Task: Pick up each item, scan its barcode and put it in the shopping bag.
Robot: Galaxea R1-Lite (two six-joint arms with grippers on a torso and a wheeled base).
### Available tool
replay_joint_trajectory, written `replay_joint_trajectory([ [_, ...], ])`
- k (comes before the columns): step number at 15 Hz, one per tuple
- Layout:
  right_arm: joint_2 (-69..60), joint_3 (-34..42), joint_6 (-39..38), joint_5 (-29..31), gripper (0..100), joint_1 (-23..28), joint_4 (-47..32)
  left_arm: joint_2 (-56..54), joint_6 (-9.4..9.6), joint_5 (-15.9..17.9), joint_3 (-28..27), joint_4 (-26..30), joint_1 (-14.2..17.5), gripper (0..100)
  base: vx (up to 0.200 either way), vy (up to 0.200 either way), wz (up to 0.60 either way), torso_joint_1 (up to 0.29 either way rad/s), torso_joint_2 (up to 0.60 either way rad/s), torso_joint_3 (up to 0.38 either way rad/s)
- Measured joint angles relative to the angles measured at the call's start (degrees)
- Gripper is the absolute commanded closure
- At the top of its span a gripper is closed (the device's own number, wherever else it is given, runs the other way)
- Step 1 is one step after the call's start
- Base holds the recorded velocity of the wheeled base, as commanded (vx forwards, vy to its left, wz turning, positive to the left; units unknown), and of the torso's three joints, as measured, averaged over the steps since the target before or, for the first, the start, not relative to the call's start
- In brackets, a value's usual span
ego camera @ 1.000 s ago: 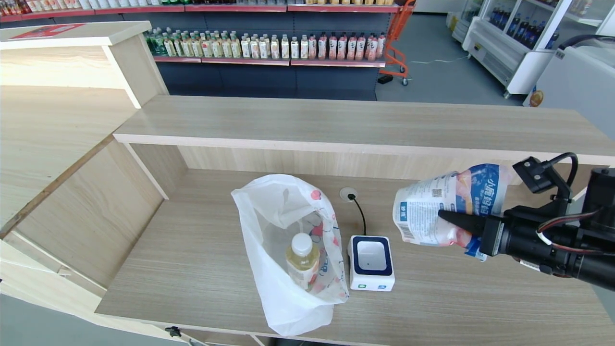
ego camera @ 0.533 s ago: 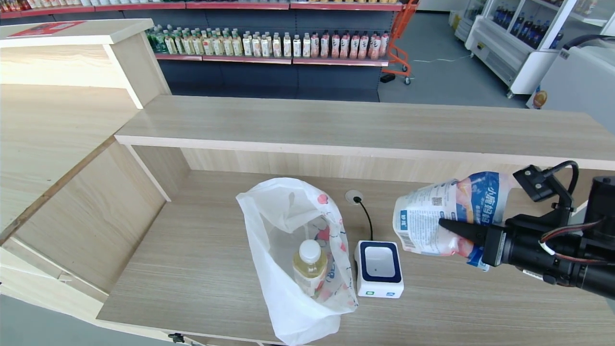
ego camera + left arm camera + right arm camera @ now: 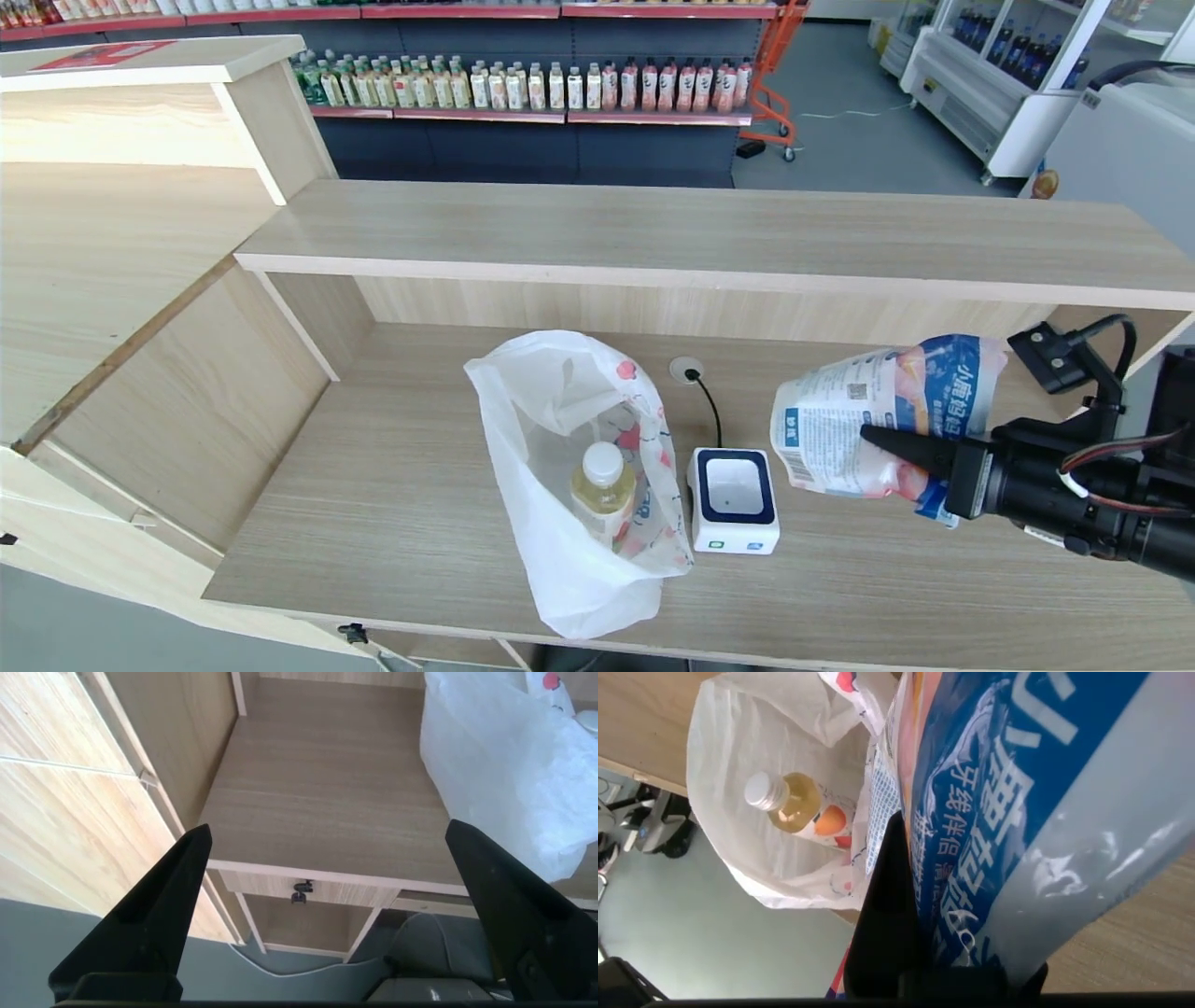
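Observation:
A white, blue and pink snack pouch hangs above the counter, just right of the barcode scanner, with its barcode end turned toward the scanner. My right gripper is shut on the pouch, one dark finger lying along its side. The white plastic shopping bag stands open left of the scanner with a yellow drink bottle inside; the bottle is also in the right wrist view. My left gripper is open and holds nothing, raised near the counter's front edge, near the bag.
The scanner's black cable runs to a hole in the counter. A raised wooden ledge borders the back and a side panel the left. Bare counter lies left of the bag and in front of the scanner.
The whole head picture has shifted a little. My right gripper keeps the pouch at nearly the same spot beside the scanner, perhaps slightly lower.

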State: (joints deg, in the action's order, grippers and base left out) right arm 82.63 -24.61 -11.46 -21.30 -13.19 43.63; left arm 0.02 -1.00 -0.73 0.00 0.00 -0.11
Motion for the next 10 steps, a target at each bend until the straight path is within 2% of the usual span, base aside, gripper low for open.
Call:
replay_joint_trajectory([
  [7, 1.35, -0.55, 0.22, -0.02, 100, -0.04, -0.06, 0.0, 0.57, -0.02, 0.0, 0.0, -0.05, 0, 0.0, 0.0, 0.0, 0.0, 0.0, 0.0],
  [10, 1.77, -0.55, 0.22, 0.0, 100, -0.15, -0.17, 0.0, 0.49, 0.05, 0.0, 0.0, -0.05, 0, 0.0, 0.2, 0.0, -0.002, 0.0, 0.001],
])
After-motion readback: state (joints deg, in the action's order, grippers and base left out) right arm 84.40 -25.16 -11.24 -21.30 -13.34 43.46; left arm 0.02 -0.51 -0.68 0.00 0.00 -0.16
